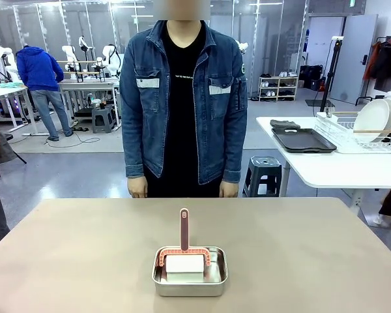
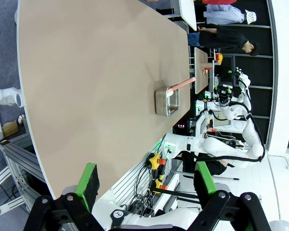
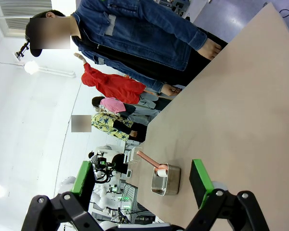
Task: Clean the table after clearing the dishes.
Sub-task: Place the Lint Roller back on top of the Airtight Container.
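Observation:
The beige table (image 1: 300, 248) holds a small steel pan (image 1: 189, 273) near its front middle. In the pan rests a cleaning tool (image 1: 184, 255) with a white pad and a salmon-pink handle pointing toward the person. White dishes (image 1: 375, 117) stand in a wire rack on the white side table at the right, beside a dark tray (image 1: 304, 139). My left gripper (image 2: 145, 185) hangs open off the table's edge, far from the pan (image 2: 167, 102). My right gripper (image 3: 142, 183) is open too, with the pan (image 3: 166, 180) seen between its fingers, well beyond them.
A person in a denim jacket (image 1: 182, 104) stands at the table's far edge, hands down at the sides. The white side table (image 1: 332, 166) and a grey stool (image 1: 266, 173) stand behind at the right. Other people and tables are farther back.

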